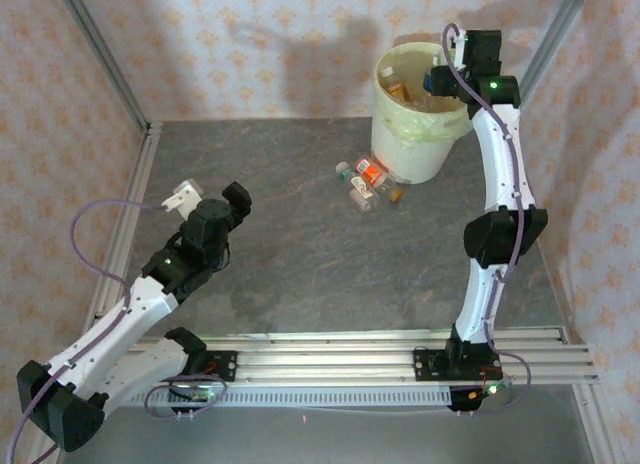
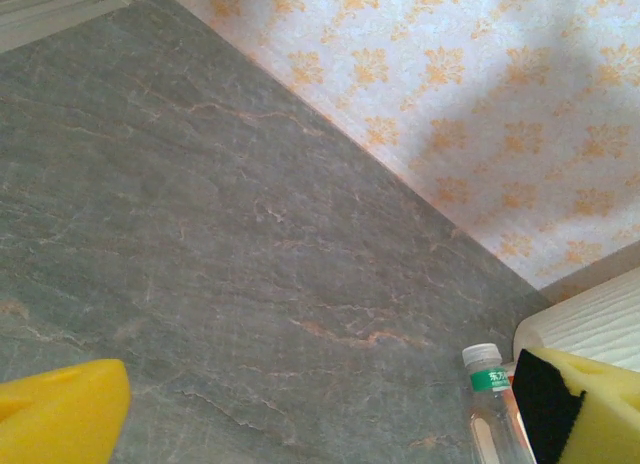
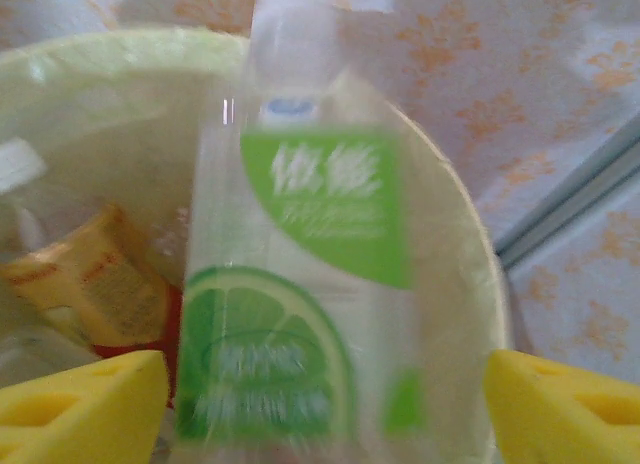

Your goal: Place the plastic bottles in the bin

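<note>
From the top camera you see the bin [image 1: 418,144] at the far side of the grey table [image 1: 300,264], with your right gripper [image 1: 440,81] over its mouth. Its fingers are too small to read there. A cluster of plastic bottles [image 1: 368,180] lies on the table at the bin's foot, on its left side. Your left gripper [image 1: 211,196] hangs over the left part of the table, well apart from that cluster.

In the left wrist view your left gripper [image 2: 320,409] is spread wide, with bare table between its yellow fingers [image 2: 60,419]. A white-capped bottle [image 2: 488,404] with a green band lies near the right finger.

In the right wrist view your right gripper [image 3: 325,394] is spread wider than the lime-label bottle [image 3: 300,284]. That bottle is blurred and upright between the fingers, over the bin's lined mouth, and a gap shows at the right finger. An amber bottle [image 3: 90,284] lies inside the bin.
</note>
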Available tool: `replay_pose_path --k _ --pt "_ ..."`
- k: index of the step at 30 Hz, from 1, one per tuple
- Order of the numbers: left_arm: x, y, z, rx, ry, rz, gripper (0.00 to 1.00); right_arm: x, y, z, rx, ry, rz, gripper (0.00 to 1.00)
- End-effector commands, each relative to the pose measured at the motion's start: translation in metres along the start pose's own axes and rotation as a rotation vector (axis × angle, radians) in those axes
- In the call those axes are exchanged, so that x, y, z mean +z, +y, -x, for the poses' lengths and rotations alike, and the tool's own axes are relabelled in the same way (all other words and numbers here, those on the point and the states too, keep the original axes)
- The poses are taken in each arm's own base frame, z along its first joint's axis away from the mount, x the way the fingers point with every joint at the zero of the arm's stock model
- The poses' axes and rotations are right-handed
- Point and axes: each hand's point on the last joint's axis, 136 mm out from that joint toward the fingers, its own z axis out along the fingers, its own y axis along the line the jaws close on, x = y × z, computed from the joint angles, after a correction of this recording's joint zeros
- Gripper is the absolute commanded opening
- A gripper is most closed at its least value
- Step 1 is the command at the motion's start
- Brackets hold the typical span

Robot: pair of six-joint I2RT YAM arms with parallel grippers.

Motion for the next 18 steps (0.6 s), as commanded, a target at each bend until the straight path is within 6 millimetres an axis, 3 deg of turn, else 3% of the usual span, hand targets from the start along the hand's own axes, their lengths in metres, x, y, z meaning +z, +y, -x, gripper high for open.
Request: replay_pose_path --k 1,7,18 --pt "0.0 0.011 0.004 -0.008 -0.029 0.043 1.0 -0.011 -0.025 0.003 0.042 0.005 -0.116 0.87" --pt "0.0 0.013 0.003 -0.011 -0.031 0.051 1.0 -0.029 -0.037 0.018 0.093 -0.05 -0.169 0.91" --pt "0.006 0.007 -0.004 0.009 -0.005 0.034 1.0 -0.06 -0.025 0.012 0.172 -0.076 -0.067 1.0"
